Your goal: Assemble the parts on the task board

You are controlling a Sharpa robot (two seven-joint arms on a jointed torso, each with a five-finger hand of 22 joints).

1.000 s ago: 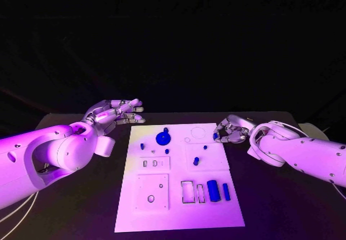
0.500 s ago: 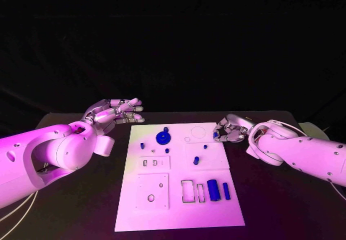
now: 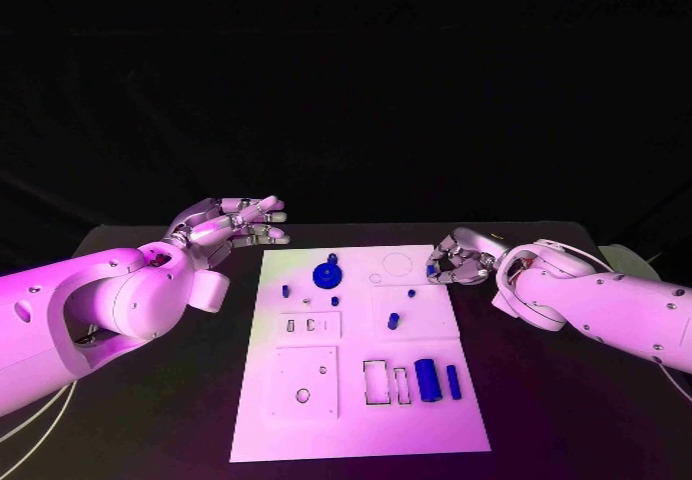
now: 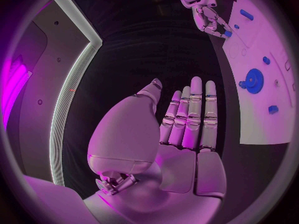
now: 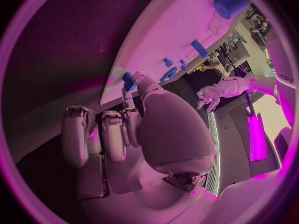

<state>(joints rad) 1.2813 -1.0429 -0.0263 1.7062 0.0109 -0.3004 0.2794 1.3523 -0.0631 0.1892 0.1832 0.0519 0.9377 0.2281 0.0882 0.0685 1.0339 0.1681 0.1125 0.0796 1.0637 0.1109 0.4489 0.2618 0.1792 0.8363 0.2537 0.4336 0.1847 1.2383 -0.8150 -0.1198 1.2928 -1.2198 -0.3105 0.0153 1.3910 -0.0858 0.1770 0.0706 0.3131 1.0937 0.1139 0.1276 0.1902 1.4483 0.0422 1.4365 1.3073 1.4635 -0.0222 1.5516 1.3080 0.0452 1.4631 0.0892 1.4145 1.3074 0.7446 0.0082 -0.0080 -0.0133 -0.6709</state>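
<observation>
The white task board [image 3: 361, 420] lies in the middle of the black table. On it are a blue gear [image 3: 327, 275], small blue pegs [image 3: 392, 321], a blue cylinder [image 3: 427, 380] and a thin blue bar [image 3: 453, 383]. My right hand [image 3: 462, 258] hovers at the board's far right edge and pinches a small blue piece [image 3: 431, 270] between thumb and a finger, which the right wrist view shows as the small blue piece [image 5: 127, 79] at the board's [image 5: 181, 30] rim. My left hand [image 3: 231, 225] floats off the board's far left corner, fingers straight and empty, its palm [image 4: 187, 129] bare.
Empty rectangular slots [image 3: 375, 383] lie beside the cylinder, a plate with holes [image 3: 306, 382] sits at the near left, and a ring outline [image 3: 395, 264] is close to the right hand. Dark table [image 3: 577, 420] surrounds the board on both sides.
</observation>
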